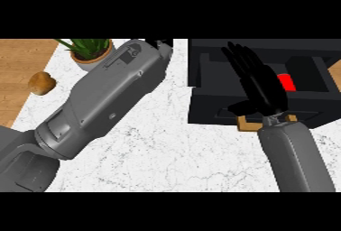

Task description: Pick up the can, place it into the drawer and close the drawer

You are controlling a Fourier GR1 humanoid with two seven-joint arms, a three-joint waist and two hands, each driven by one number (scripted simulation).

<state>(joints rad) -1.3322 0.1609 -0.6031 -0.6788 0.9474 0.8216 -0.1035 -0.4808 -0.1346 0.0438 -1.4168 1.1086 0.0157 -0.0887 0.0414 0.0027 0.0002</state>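
Can [286, 82] lies red inside the open black drawer [206, 67] — my right hand [261, 85] above it, fingers straight; left hand's [160, 44] fingers I cannot tell.

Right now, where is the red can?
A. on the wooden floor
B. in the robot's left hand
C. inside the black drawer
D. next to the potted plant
C: the red can shows inside the open black drawer, partly hidden behind the right hand with its straight fingers.
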